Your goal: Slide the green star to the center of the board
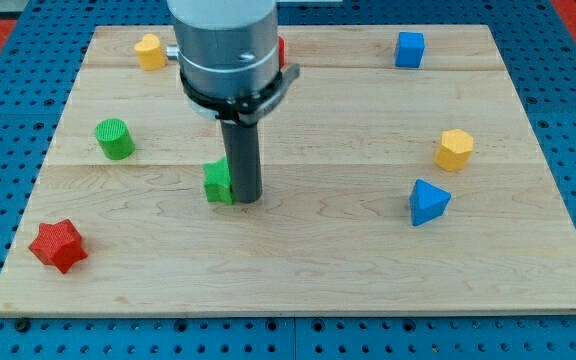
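The green star lies on the wooden board, left of the board's middle. It is partly hidden by my rod. My tip rests on the board right against the star's right side. The arm's grey body hangs over the board's top left part.
A green cylinder stands at the left. A red star lies at the bottom left. A yellow block is at the top left. A red block peeks out behind the arm. A blue cube, a yellow hexagon and a blue triangle are on the right.
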Action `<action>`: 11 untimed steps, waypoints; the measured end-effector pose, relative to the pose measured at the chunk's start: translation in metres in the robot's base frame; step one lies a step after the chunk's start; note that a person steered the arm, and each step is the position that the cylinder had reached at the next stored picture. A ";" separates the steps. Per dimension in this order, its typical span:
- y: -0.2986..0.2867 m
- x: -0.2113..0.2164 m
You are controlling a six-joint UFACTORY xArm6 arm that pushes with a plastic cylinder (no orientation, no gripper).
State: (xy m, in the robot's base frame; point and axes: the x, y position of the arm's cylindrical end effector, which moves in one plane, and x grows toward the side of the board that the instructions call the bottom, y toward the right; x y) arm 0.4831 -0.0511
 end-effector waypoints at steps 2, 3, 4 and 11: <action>-0.021 0.052; -0.076 0.033; -0.077 -0.003; 0.043 0.005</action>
